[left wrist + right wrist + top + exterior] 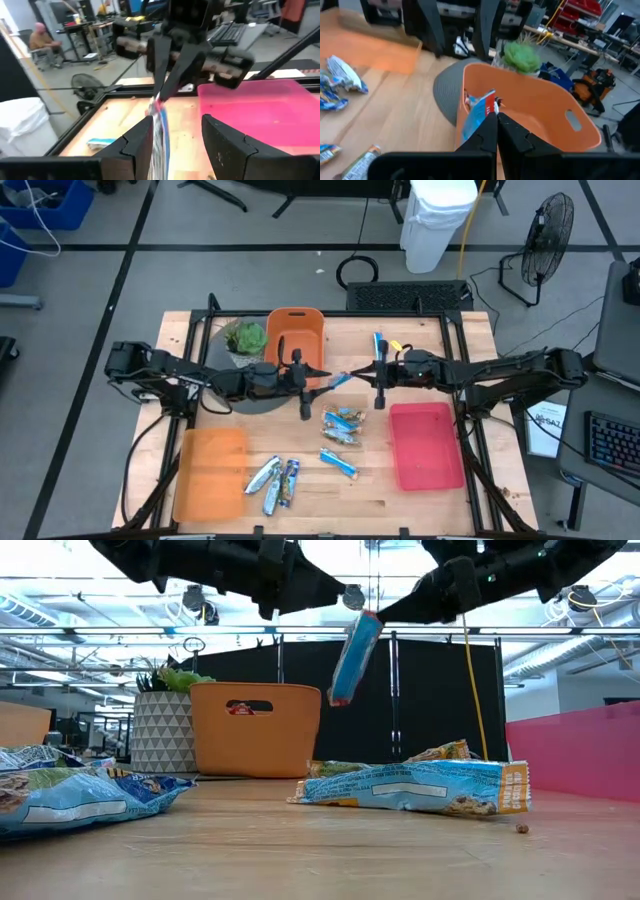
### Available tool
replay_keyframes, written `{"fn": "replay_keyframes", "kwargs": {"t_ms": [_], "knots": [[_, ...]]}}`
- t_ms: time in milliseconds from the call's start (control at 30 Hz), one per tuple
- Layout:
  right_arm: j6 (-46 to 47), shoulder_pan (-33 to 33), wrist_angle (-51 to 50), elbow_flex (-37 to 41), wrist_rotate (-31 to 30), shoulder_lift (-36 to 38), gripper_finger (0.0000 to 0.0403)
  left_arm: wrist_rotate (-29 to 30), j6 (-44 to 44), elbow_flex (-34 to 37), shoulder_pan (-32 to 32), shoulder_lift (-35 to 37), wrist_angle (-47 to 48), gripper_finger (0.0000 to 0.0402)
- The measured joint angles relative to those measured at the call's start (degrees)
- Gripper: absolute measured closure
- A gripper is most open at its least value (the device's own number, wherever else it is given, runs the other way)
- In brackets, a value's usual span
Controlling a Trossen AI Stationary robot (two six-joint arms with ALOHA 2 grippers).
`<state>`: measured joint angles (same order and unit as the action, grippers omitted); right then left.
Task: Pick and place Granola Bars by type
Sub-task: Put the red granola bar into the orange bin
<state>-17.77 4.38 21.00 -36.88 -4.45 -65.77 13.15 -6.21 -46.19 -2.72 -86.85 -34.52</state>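
A blue bar (355, 658) hangs in the air between the two arms, above the middle of the surface (330, 490) and near the orange bin (296, 340). The right pincer (496, 131) is clenched on one end of its wrapper. The left pincer (172, 137) is released, its fingers straddling the other end without closing on it, so this looks like a handover in progress.

The bar seems light and slim, with a glossy wrapper that is likely slippery and crinkles easily; the crimped end seal is thin and may slide out of a pinch. A hold across the firmer middle of the bar would probably be safer than one on the flat end.

More bars lie loose on the surface: a small cluster (342, 426) in the middle, one blue bar (338, 463) nearer the front edge, a group of silver and blue ones (273, 480) beside the orange tray (210, 472), and one (381, 344) at the back. A pink tray (425, 445) sits to the right, and a plant (244, 339) beside the bin.

The surface is pale wood in a black frame. Beyond it are a fan (545, 228), a white container (437, 210), desks, and a seated person (42, 42) far off
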Motion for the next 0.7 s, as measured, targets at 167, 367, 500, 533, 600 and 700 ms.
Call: {"fn": "replay_keyframes", "kwargs": {"t_ms": [167, 367, 500, 533, 600, 700], "knots": [[-0.16, 0.00, -0.14, 0.02, 0.02, 0.80, 0.0403, 0.44, 2.83, -0.05, 0.95, 0.00, 0.02, 0.0229], [-0.28, 0.00, 0.13, 0.02, 0.02, 0.83, 0.0403, 0.44, 7.95, -0.09, 2.54, -0.99, -0.36, 0.0229], [-0.86, 0.00, 0.14, 0.02, 0.02, 0.83, 0.0403, 0.33, 8.33, -0.02, 2.74, -2.07, -0.89, 0.0229], [-0.93, 0.00, 0.15, 0.02, 0.02, 0.83, 0.0403, 0.17, 8.46, -0.09, 2.69, -2.51, -2.17, 0.0229], [-0.96, 0.00, 0.16, 0.02, 0.02, 0.82, 0.0403, -0.65, 8.89, -0.20, 2.60, -3.17, -3.17, 0.0229], [-0.95, 0.00, 0.32, 0.02, 0.02, 0.83, 0.0403, -2.03, 9.55, -0.06, 2.58, -4.14, -3.49, 0.0229]]}}
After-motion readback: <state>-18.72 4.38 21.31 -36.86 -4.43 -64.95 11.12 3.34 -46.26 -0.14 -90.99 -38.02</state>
